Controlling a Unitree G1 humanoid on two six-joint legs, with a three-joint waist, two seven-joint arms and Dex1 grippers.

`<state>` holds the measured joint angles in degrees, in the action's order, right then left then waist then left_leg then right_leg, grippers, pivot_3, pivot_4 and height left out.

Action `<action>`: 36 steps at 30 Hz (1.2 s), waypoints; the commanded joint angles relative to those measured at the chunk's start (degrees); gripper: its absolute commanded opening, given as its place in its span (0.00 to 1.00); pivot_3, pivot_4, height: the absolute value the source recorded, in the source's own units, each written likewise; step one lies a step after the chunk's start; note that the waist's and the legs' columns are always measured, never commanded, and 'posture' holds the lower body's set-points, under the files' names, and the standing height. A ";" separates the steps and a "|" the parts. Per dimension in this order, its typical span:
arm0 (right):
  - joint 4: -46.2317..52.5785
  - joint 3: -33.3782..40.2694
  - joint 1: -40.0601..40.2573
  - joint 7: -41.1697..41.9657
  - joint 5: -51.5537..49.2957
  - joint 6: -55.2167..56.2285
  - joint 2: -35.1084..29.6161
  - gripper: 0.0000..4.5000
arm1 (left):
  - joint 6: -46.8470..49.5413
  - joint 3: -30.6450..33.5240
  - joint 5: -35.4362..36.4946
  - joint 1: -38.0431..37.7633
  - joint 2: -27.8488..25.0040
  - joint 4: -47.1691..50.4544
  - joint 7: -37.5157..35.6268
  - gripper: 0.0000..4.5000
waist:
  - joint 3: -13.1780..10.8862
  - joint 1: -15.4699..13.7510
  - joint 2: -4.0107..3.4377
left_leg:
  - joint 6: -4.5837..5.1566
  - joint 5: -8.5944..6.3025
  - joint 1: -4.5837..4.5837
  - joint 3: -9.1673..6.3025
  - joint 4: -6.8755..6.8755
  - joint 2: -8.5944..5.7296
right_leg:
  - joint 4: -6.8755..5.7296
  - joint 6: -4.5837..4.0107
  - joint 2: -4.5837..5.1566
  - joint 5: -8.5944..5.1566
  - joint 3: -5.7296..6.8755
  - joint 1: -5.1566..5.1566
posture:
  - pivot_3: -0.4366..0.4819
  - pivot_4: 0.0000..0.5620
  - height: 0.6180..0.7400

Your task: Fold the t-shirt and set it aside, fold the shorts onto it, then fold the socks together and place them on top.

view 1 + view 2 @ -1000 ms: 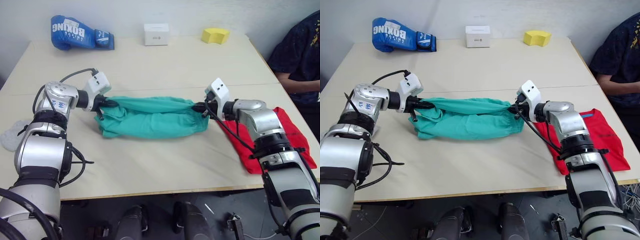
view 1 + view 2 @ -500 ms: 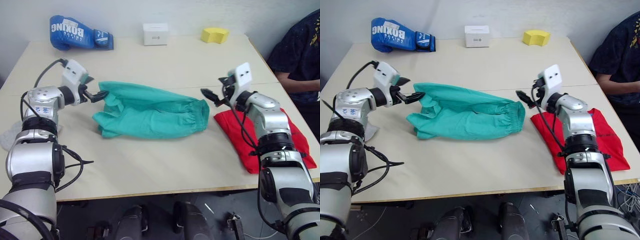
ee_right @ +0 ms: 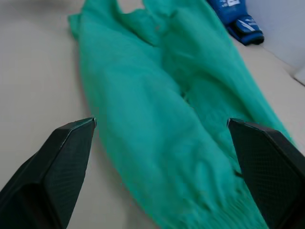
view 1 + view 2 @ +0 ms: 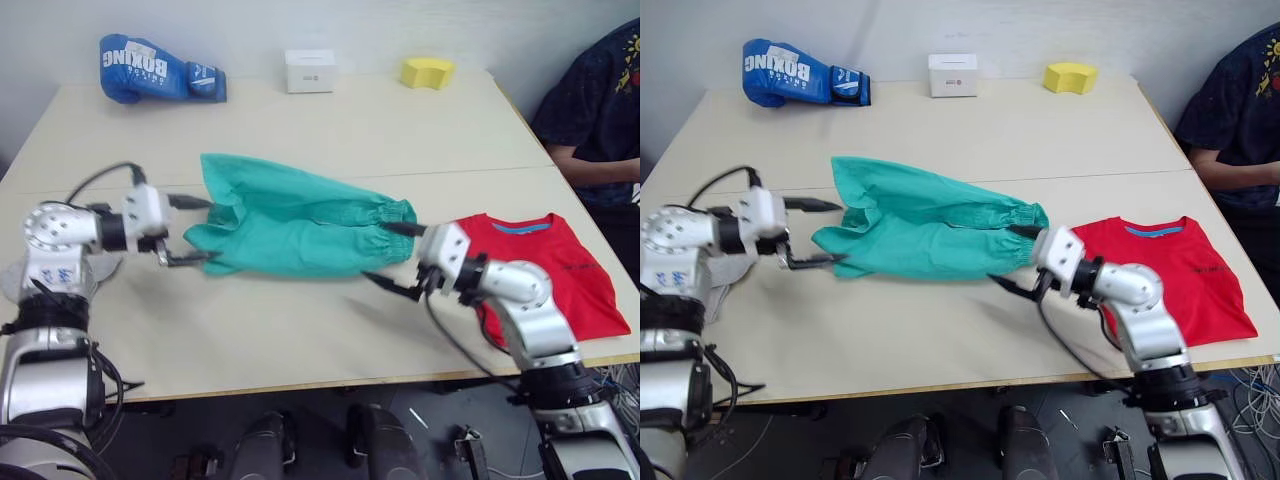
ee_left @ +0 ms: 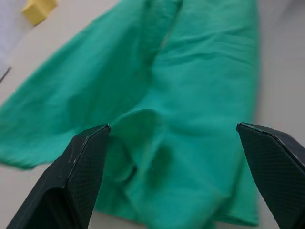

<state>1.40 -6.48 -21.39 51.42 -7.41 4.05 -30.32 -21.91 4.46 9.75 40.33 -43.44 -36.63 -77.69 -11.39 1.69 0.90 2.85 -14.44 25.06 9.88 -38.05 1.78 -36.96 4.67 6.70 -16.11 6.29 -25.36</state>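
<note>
Lying crumpled mid-desk [image 4: 300, 330], the shorts [image 4: 300, 225] stretch between both hands in the left eye view. The left hand [image 4: 190, 230], fingers spread, sits at the shorts' 9 o'clock end, straddling the cloth edge. The right hand [image 4: 398, 258], also spread, sits at their 4 o'clock, by the gathered waistband. The t-shirt [image 4: 550, 275] lies flat at 3 o'clock, behind the right arm.

Left wrist view: the shorts [image 5: 190, 105] fill the gap between wide-open fingers [image 5: 71, 181].

Right wrist view: the shorts [image 3: 162, 119] lie between parted fingers [image 3: 52, 176]; a boxing glove [image 3: 236, 19] beyond.
</note>
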 commanded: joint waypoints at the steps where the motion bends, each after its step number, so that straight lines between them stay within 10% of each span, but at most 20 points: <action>1: 1.06 -1.32 1.21 -6.97 6.57 3.38 2.06 1.00 | -3.78 -1.38 -0.11 -3.29 1.51 7.46 2.29 0.99 | 0.00 -0.13 0.00 | 0.00 0.00 0.01 -0.01 -0.04 0.00 | 0.01 0.00 0.01 0.00 0.00 0.00 | 0.48 0.27 1.00; 10: -4.64 -6.21 1.68 -19.19 21.71 9.38 3.70 0.96 | -15.48 -7.39 -14.85 1.58 3.22 -1.82 18.01 1.00 | 0.11 -0.08 0.17 | 0.01 0.01 -0.02 -0.03 -0.07 -0.01 | -0.01 -0.03 0.04 0.01 0.01 0.00 | 0.48 0.27 1.00; 15: -10.41 -7.39 -1.99 -19.33 23.69 12.39 2.67 0.63 | -15.62 -10.81 -16.49 0.99 2.27 -4.73 16.67 0.86 | 0.15 0.00 0.25 | 0.02 0.01 -0.04 0.00 -0.06 0.01 | -0.02 -0.03 -0.03 0.01 0.00 0.00 | 0.48 0.27 1.00; 23: -18.77 -7.85 -7.92 -17.81 22.94 16.79 1.59 0.00 | -9.94 -10.21 -12.55 -4.41 2.46 1.37 16.26 0.28 | 0.16 0.02 0.24 | 0.03 0.02 -0.08 0.02 -0.07 0.02 | -0.03 -0.04 -0.01 0.01 -0.05 0.02 | 0.48 0.27 1.00; 27: -21.24 -7.78 -9.84 -17.25 22.04 18.01 1.99 0.00 | -7.28 -10.35 -16.20 -4.72 2.15 -1.33 21.90 0.00 | 0.16 -0.02 0.24 | 0.04 0.03 -0.09 0.02 -0.09 0.02 | -0.05 -0.03 -0.01 0.01 -0.05 0.03 | 0.48 0.27 1.00; 36: -23.69 -8.09 -11.89 -13.27 18.80 23.63 1.33 0.00 | 6.93 -11.55 -10.36 -16.91 -4.46 13.83 11.45 0.00 | 0.47 1.26 0.08 | -0.16 -0.24 -1.00 0.02 0.11 0.24 | 0.04 -0.22 0.05 -0.10 -0.06 0.87 | 0.48 0.27 1.00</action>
<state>-21.91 -16.12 -32.54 37.71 13.10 26.19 -27.85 -19.68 -5.56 -1.37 27.75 -46.18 -24.98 -61.56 -10.93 2.95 0.99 2.63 -14.72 24.05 9.91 -37.94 2.11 -36.97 4.39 6.73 -16.25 6.22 -24.46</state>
